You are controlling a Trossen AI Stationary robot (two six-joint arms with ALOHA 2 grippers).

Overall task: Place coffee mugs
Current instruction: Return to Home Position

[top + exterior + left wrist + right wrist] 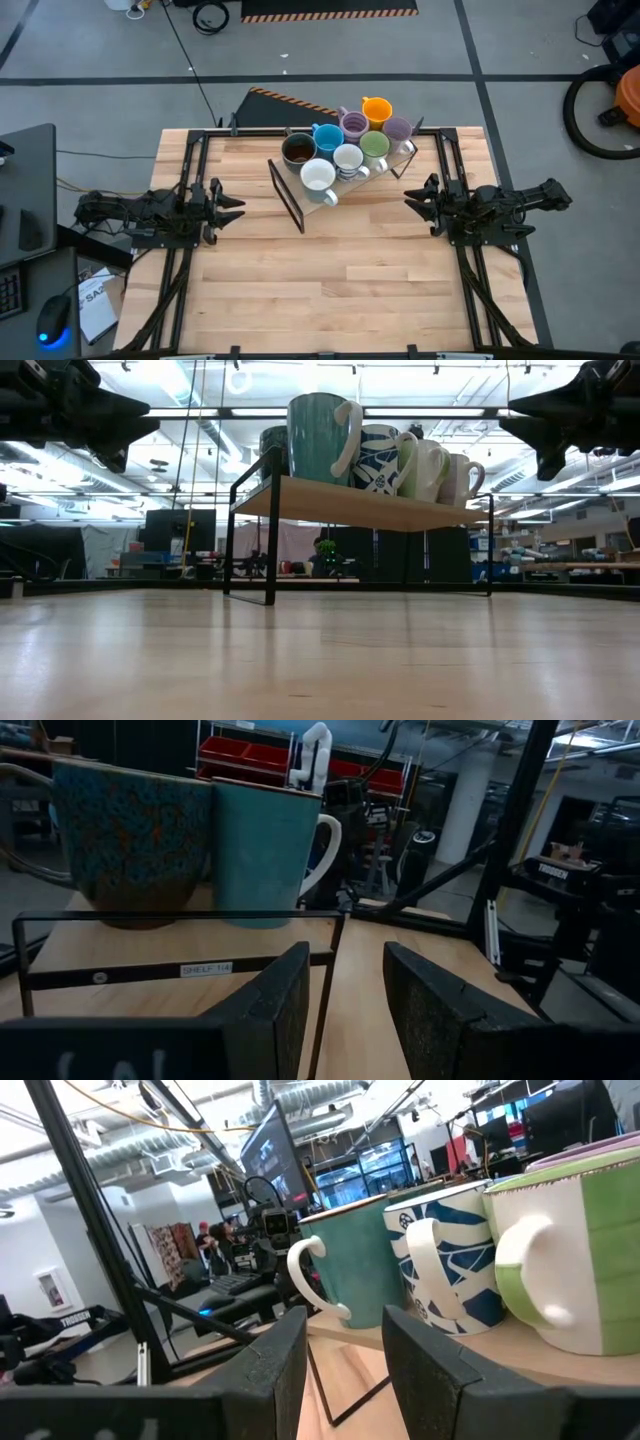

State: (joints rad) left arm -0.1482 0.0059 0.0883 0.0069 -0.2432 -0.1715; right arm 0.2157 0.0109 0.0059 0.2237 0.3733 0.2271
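Eight mugs stand bunched on a small wooden shelf (350,506) with a black frame, at the table's far middle: dark brown (298,150), blue (327,137), purple (353,124), orange (376,109), lavender (398,128), green (374,146), patterned white (347,160) and teal with a white (318,176) inside. My left gripper (237,206) hovers open near the table's left edge, pointing at the shelf. My right gripper (411,197) hovers open on the right side, just short of the shelf's right end. Neither touches anything.
The shelf's black frame (288,195) stands on thin legs, its top raised above the table. The wooden table (340,280) stretches bare toward its near edge. Black rails (180,270) run along both sides under the arms. Workshop clutter lies beyond the far edge.
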